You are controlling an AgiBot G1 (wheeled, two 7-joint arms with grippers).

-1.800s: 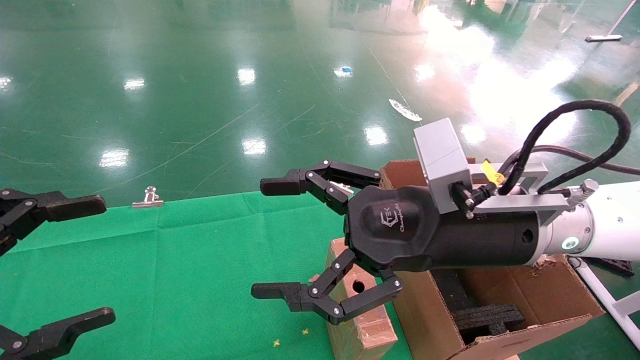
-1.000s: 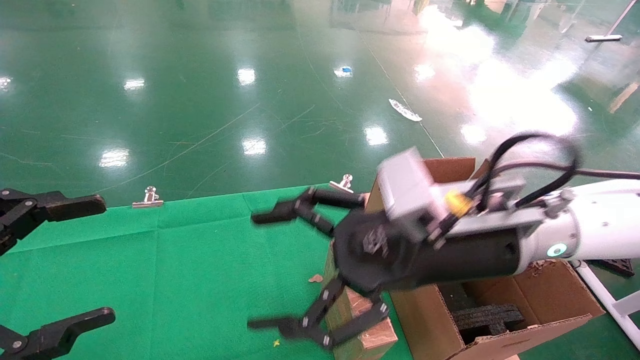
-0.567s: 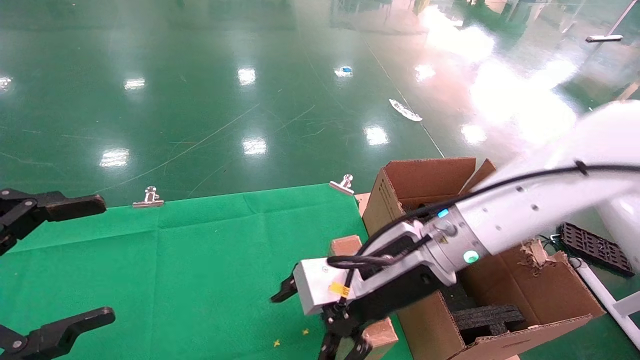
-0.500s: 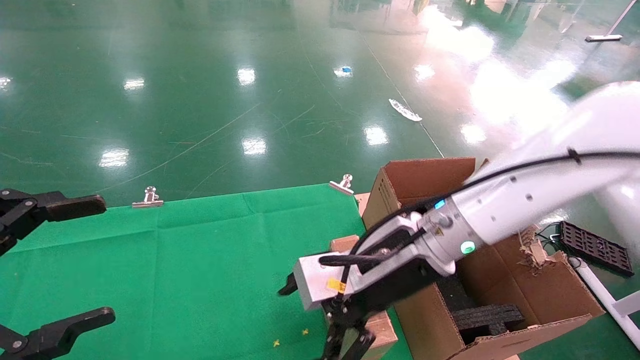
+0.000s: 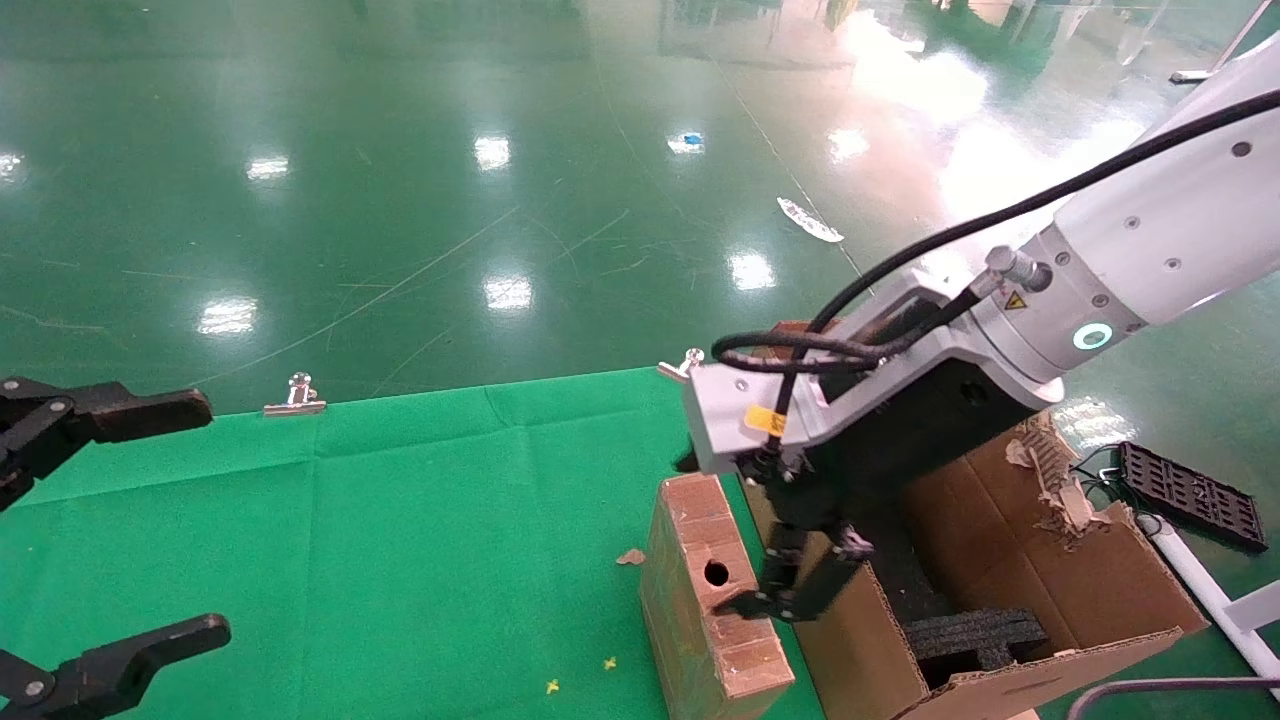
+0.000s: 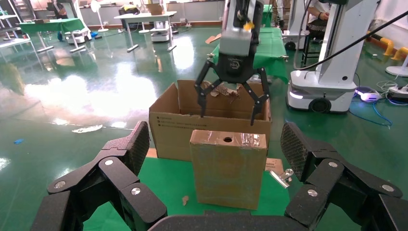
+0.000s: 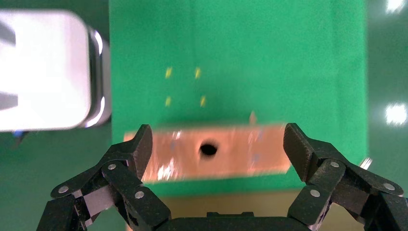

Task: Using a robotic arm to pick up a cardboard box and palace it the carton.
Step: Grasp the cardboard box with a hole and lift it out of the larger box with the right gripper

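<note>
Your right claw (image 5: 790,590) hangs wide open, fingers down, above the cardboard box (image 5: 705,600), which stands on the bench (image 5: 400,540) against the carton (image 5: 1100,560). It looks light and stiff; grip its long taped edges. Left claw (image 5: 90,530) idles open.

Right gripper (image 5: 790,590) swung from pointing out level over the green cloth (image 5: 400,520) to pointing down, dipped low by the cardboard box (image 5: 710,600), then rose, jaws spread, box now uncovered beside the carton (image 5: 1050,600).
</note>
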